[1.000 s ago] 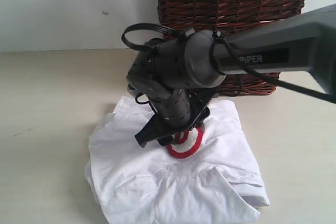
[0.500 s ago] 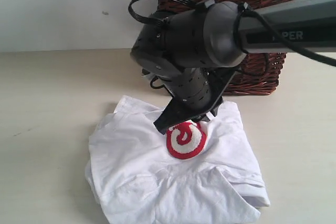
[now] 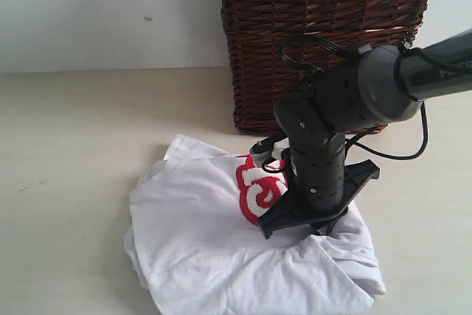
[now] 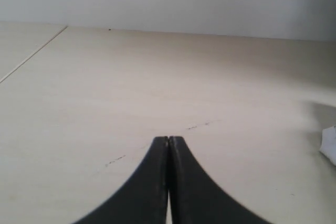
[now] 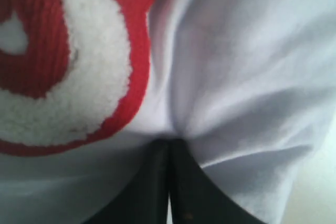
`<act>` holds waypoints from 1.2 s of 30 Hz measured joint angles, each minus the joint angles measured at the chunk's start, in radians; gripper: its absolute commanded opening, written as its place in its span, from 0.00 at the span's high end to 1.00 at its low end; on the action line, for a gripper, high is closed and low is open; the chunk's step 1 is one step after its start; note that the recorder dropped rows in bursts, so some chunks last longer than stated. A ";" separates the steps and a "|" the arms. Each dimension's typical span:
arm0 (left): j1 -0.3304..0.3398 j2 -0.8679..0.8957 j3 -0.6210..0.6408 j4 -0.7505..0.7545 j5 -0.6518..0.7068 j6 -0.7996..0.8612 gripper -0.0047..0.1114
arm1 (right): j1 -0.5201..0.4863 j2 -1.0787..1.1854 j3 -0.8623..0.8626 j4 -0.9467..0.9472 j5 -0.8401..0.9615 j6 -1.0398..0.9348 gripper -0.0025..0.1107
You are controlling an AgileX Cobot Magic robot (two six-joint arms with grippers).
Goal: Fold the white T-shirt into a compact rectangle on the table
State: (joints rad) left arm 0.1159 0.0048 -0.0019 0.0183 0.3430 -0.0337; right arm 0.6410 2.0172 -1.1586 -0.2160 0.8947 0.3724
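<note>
The white T-shirt [image 3: 199, 241] lies crumpled on the table [image 3: 74, 145], its red-outlined fuzzy lettering [image 3: 258, 189] showing in the middle. My right gripper [image 5: 168, 141] points down into the shirt's right half. It is shut, and white cloth puckers at its tips beside the lettering [image 5: 79, 72]. In the exterior view the fingers show below the right wrist [image 3: 318, 160]. My left gripper [image 4: 168, 139] is shut on nothing above bare table [image 4: 157, 77]. A corner of the shirt [image 4: 329, 145] shows at the edge of the left wrist view. The left arm is out of the exterior view.
A tall dark wicker basket [image 3: 324, 27] stands on the table just behind the shirt and the right arm. A pale wall [image 3: 103, 5] runs along the table's far edge. Bare tabletop lies to the left of the shirt.
The right arm has swung from above the shirt's middle down onto its right half, and its jaws have closed on cloth. The lettering has come into fuller view and shifted. The left gripper has stayed shut.
</note>
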 measured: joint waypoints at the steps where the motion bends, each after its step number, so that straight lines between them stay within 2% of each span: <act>1: 0.000 0.000 0.000 0.000 0.000 0.000 0.96 | 0.000 -0.001 0.002 0.000 0.005 -0.018 0.98; 8: 0.000 0.000 0.000 0.000 0.000 0.000 0.96 | -0.018 -0.001 0.011 -0.038 0.088 -0.029 0.98; 15: 0.000 0.000 0.000 0.000 0.000 0.000 0.96 | -0.053 -0.004 0.015 -0.055 0.090 -0.012 0.98; 24: 0.000 0.000 0.000 0.000 0.000 0.000 0.96 | -0.055 -0.121 0.024 -0.060 -0.044 -0.005 0.98; 28: 0.000 0.000 0.000 0.000 0.000 0.000 0.96 | -0.049 -0.183 0.038 0.073 -0.065 -0.064 0.98; 31: 0.000 0.000 0.000 0.000 0.000 0.000 0.96 | -0.010 -0.196 0.096 0.176 -0.149 -0.134 0.98; 36: 0.000 0.000 0.000 0.000 0.000 0.000 0.96 | 0.018 -0.133 0.141 0.226 -0.281 -0.148 0.98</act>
State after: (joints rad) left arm 0.1159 0.0048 -0.0019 0.0183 0.3430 -0.0337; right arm 0.6590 1.8837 -1.0175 0.0100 0.6133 0.2242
